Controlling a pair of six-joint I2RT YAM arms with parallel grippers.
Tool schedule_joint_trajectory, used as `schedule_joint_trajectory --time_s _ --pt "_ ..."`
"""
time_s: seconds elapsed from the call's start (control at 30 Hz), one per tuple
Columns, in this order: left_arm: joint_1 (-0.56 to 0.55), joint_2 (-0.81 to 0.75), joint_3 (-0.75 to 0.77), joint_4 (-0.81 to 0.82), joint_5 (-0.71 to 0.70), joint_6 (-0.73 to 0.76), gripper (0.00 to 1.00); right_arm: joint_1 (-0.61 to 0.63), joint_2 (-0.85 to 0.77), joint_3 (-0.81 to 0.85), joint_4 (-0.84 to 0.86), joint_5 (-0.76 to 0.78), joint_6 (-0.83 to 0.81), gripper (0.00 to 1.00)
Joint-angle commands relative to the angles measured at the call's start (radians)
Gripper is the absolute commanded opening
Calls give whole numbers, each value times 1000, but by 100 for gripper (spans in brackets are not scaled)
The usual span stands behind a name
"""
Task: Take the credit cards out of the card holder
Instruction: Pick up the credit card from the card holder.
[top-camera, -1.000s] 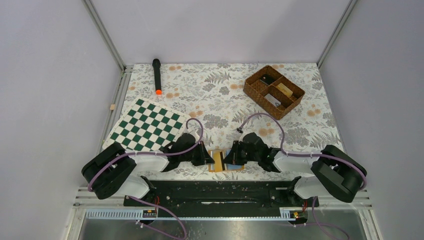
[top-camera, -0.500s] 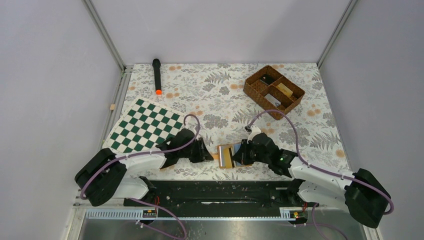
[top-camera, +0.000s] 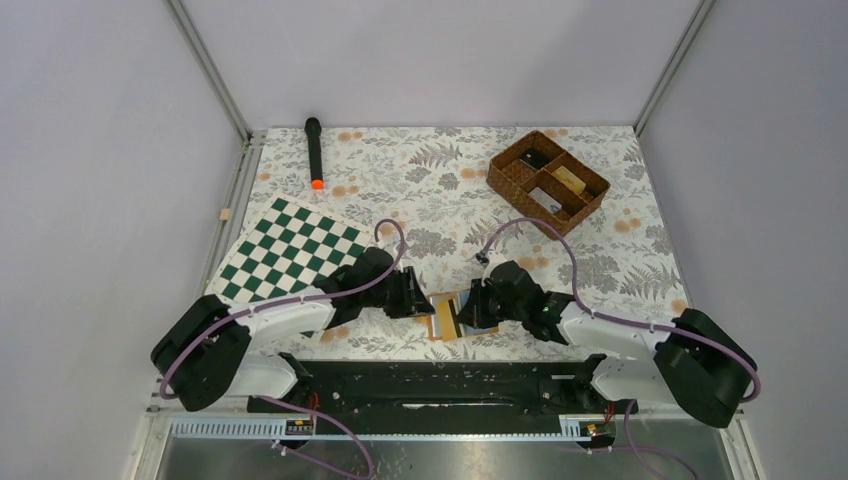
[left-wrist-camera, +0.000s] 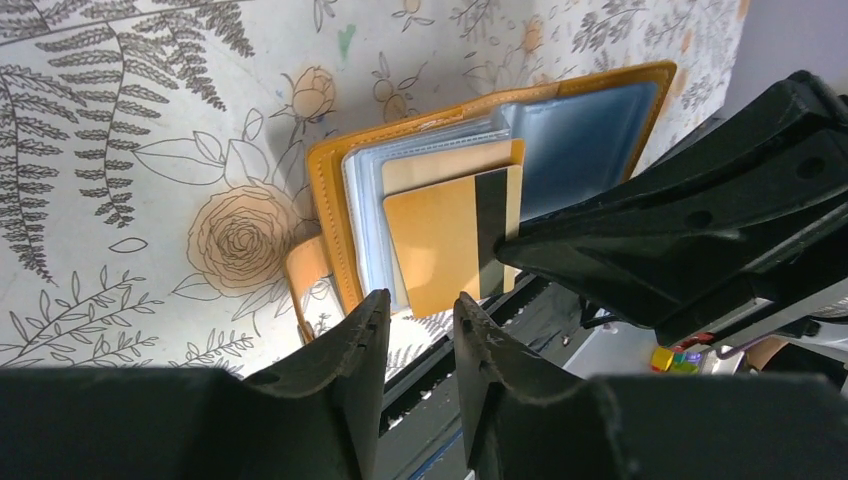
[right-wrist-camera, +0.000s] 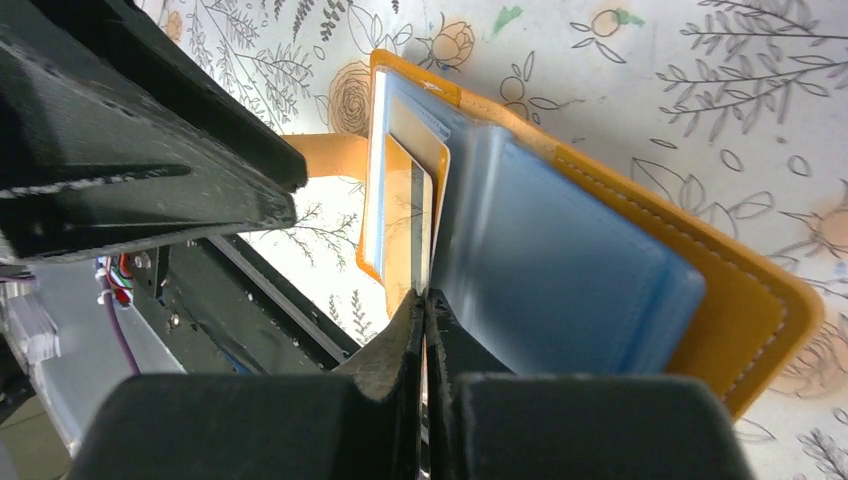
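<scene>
Black rail (top-camera: 430, 385) along the near edge carries both arms, bent inward over a cloth (top-camera: 440, 190) printed with ferns and roses. Just past the rail, between the two wrists, the holder (left-wrist-camera: 328, 200) lies open and flat, its clear bluish sleeves (right-wrist-camera: 560, 260) fanned upward. My right gripper (right-wrist-camera: 425, 298) is pinched closed on the near edge of a striped orange-beige card (left-wrist-camera: 440, 240), which juts out of the sleeves toward the rail. A paler card (left-wrist-camera: 440, 165) sits behind it, mostly tucked in. My left gripper (left-wrist-camera: 420, 305) hovers just beside the holder's near edge, fingers a narrow slit apart and holding nothing.

Beyond the left arm a green-and-white chessboard (top-camera: 295, 250) lies askew near the cloth's left edge. The widest bare cloth I see runs up the middle, between the board and a brown wicker basket (top-camera: 500, 165) at far right. A black microphone (top-camera: 314, 150) with an orange tip lies at far left, pointing at the back edge. Grey walls (top-camera: 100, 150) close three sides, with aluminium posts (top-camera: 205, 65) rising from the back corners.
</scene>
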Motion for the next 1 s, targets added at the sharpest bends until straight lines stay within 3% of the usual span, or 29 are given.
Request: schedule_joint_trajectory --time_s 0.0,0.2,0.37,0.77,0.9,0.97 --pt "4 61 19 57 37 23 29 -15 67 -1 137 -66 36 0" --pt "3 179 19 165 96 10 25 -38 118 -24 196 -105 62 4" --pt "2 246 29 198 110 6 22 -64 106 -53 221 -138 77 18" --pt "2 256 14 191 92 8 20 -81 85 -69 239 -160 116 24" --pt "2 256 6 191 87 5 20 -82 71 -62 158 -100 131 42" --pt "3 255 0 194 86 4 20 -83 36 -63 118 -63 134 45"
